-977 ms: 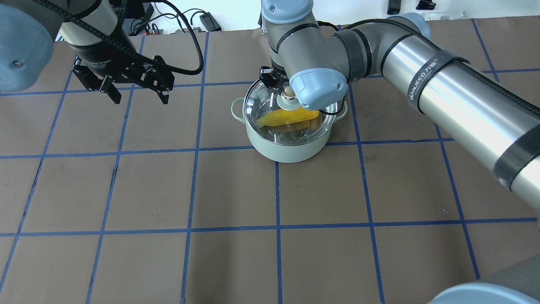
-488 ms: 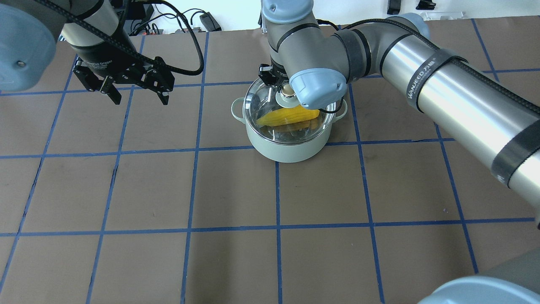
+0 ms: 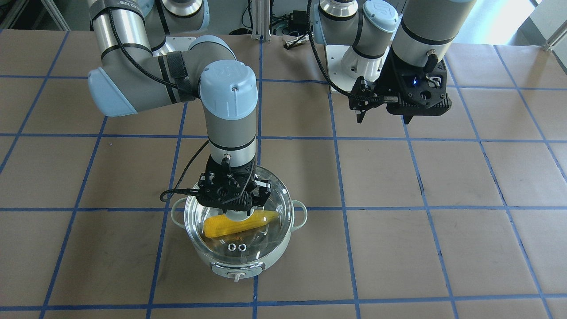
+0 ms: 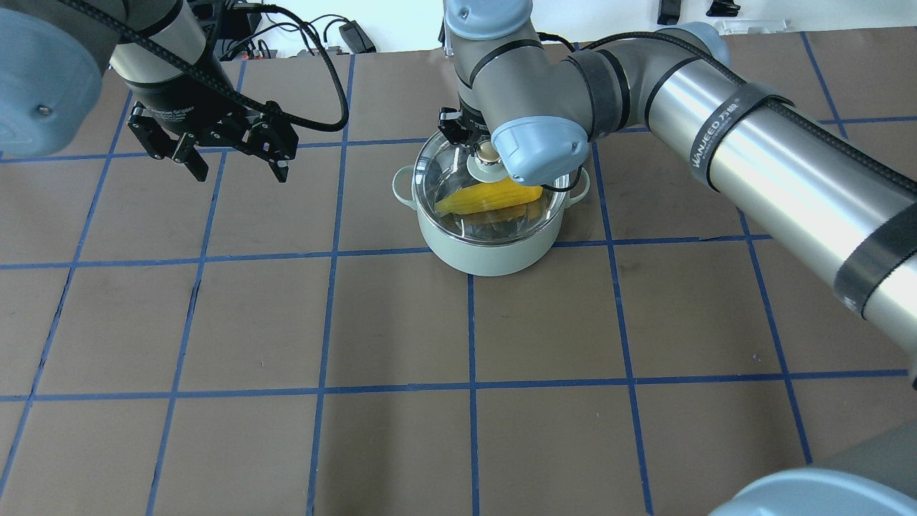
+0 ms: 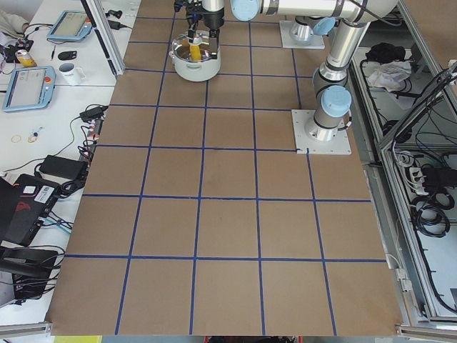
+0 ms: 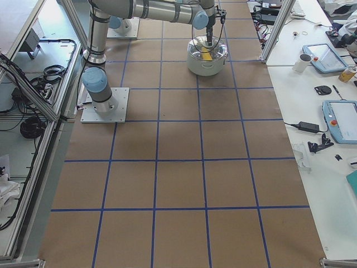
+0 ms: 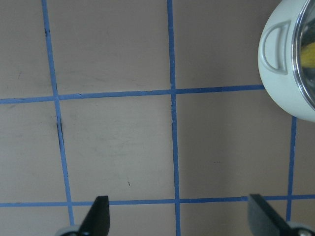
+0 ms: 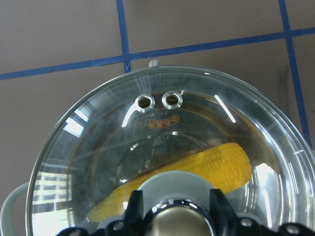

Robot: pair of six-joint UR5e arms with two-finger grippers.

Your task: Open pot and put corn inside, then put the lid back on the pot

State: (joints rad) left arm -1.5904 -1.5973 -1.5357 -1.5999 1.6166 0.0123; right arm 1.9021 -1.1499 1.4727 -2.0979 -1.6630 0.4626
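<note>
The pale green pot (image 4: 487, 254) stands on the table's far middle, its control knob facing the front camera (image 3: 239, 266). The yellow corn (image 4: 487, 197) lies inside it, seen through the clear glass lid (image 3: 279, 199) that sits on the pot's rim. My right gripper (image 3: 237, 212) is directly above the lid. In the right wrist view (image 8: 174, 211) its fingers (image 8: 135, 209) close on both sides of the lid's green knob. My left gripper (image 4: 238, 172) is open and empty above the table, well to the pot's left. The left wrist view shows the pot's handle (image 7: 275, 49).
The table is covered with brown paper (image 4: 401, 322) marked by a grid of blue tape. Cables and equipment (image 4: 351, 32) lie beyond its far edge. The right arm (image 4: 752, 158) stretches across the table's right half.
The right gripper and the lid's knob have shifted slightly toward the far edge. The left gripper has hardly moved and stayed open.
</note>
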